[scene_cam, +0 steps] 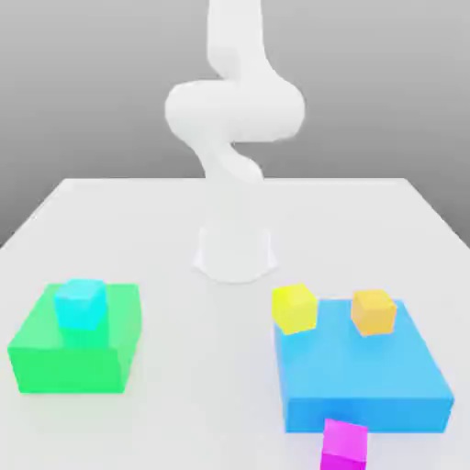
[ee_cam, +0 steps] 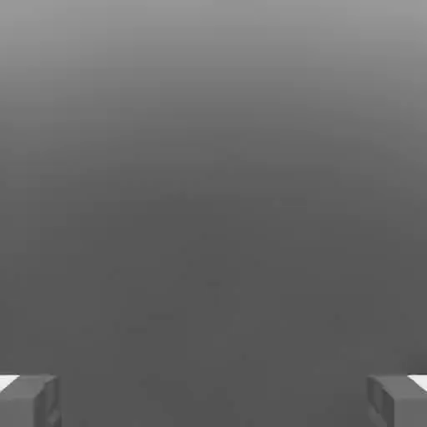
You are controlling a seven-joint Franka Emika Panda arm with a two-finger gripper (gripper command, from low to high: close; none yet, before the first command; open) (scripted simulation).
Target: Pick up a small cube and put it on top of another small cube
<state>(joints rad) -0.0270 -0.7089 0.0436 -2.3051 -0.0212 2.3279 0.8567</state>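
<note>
Hand view shows the tool (ee_cam: 213, 402) spread apart, no magenta cube between.

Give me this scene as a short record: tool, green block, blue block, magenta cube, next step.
tool: open and empty
green block: bears the cyan cube, near the exterior view's left
blue block: on the exterior view's right; bears the yellow cube and orange cube
magenta cube: at the exterior view's near edge, partly cut off
next step: probably reach for the magenta cube
</note>
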